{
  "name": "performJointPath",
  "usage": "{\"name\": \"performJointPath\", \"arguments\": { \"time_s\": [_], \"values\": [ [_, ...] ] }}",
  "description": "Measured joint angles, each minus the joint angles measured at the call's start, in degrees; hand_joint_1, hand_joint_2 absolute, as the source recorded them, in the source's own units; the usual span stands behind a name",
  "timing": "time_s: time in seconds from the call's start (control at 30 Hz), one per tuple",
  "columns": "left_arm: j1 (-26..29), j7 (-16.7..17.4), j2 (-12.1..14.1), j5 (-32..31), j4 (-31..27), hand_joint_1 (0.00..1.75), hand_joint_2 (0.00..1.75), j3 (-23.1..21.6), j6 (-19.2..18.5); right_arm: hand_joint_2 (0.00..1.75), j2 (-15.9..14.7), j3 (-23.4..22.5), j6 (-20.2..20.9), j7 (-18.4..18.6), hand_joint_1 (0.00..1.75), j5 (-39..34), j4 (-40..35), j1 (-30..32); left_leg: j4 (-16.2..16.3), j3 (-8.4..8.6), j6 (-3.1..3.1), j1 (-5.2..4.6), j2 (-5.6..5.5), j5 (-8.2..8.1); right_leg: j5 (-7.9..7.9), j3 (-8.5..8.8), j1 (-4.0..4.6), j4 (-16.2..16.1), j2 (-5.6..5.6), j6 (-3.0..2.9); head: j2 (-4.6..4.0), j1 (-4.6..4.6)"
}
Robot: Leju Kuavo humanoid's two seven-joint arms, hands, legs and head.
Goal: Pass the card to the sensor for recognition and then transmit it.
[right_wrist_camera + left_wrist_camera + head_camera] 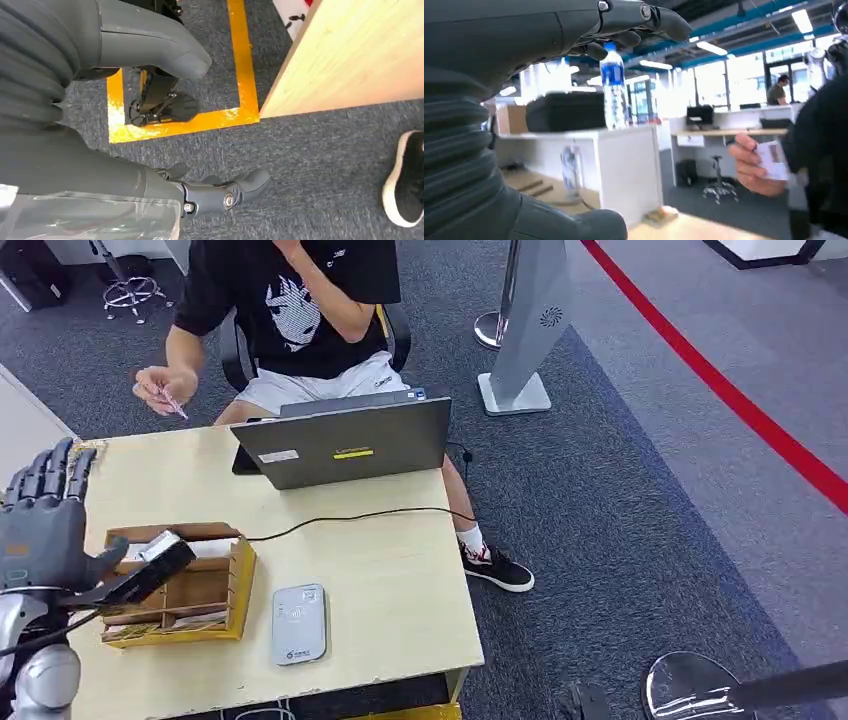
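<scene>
Fingers of the left hand [45,525] stand spread and upright, holding nothing, beside the wooden box [180,585]. Right hand [150,125] hangs over carpet, fingers apart, empty. Seated person's hand [751,167] holds the card [772,160] (blurred). Grey sensor [299,624] lies on the table [390,560].

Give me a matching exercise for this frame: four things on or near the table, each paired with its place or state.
Things:
1. laptop
2. card reader
3. wooden tray
4. left hand

Places or states:
A. lies flat near the table's front edge
B. raised, fingers spread, holding nothing
C. open at the far edge, in front of the seated person
D. partitioned box beside the left hand

Pairs: 1-C, 2-A, 3-D, 4-B
</scene>
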Motion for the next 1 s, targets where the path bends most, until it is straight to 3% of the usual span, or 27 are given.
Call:
{"name": "performJointPath", "arguments": {
  "time_s": [0.23, 0.47, 0.5, 0.53, 0.57, 1.0],
  "values": [
    [-4.3, 2.8, 3.5, -6.8, 0.6, 0.0, 1.75, -0.8, 2.2, 1.75, -0.2, -1.9, -0.7, -1.5, 0.0, 5.0, 3.7, -2.0, 0.0, -0.01, 0.0, 0.0, 0.0, 0.0, 0.0, 0.0, 0.0, 0.0, 0.0, 0.0, 0.0, -0.02],
    [-4.8, 3.0, 4.1, -7.4, 0.7, 0.0, 1.75, -1.1, 2.5, 1.75, -0.2, -2.5, -0.8, -1.7, 0.0, 5.3, 5.3, -2.7, 0.0, -0.01, 0.0, 0.0, 0.0, 0.0, 0.0, -0.01, 0.0, 0.0, 0.0, 0.0, 0.0, 0.0],
    [-4.9, 2.9, 4.3, -7.4, 0.7, 0.7, 1.75, -1.1, 2.5, 1.75, -0.2, -2.6, -0.8, -1.7, 0.0, 5.6, 5.4, -2.7, 0.0, -0.01, 0.0, 0.0, 0.0, 0.0, 0.0, -0.01, 0.0, 0.0, 0.0, 0.0, 0.0, 0.0],
    [-4.9, 2.8, 4.3, -7.4, 0.7, 1.59, 1.75, -1.1, 2.5, 1.75, -0.2, -2.6, -0.8, -1.7, 0.0, 5.7, 5.5, -2.8, 0.0, -0.01, 0.0, 0.0, 0.0, 0.0, 0.0, -0.01, 0.0, 0.0, 0.0, 0.0, 0.0, 0.0],
    [-4.9, 2.8, 4.3, -7.4, 0.7, 1.75, 1.75, -1.1, 2.5, 1.75, -0.2, -2.6, -0.8, -1.7, 0.0, 5.8, 5.7, -2.8, 0.0, -0.01, 0.0, 0.0, 0.0, 0.0, 0.0, -0.01, 0.0, 0.0, 0.0, 0.0, 0.0, 0.0],
    [-4.8, 2.4, 4.3, -7.5, 1.2, 1.75, 1.75, -1.6, 2.4, 1.75, -0.3, -3.3, -0.9, -2.2, 0.0, 5.9, 6.5, -3.2, 0.0, -0.03, 0.0, 0.0, 0.0, 0.0, 0.0, -0.01, 0.0, 0.0, -0.02, 0.0, 0.0, 0.0]
  ]
}}
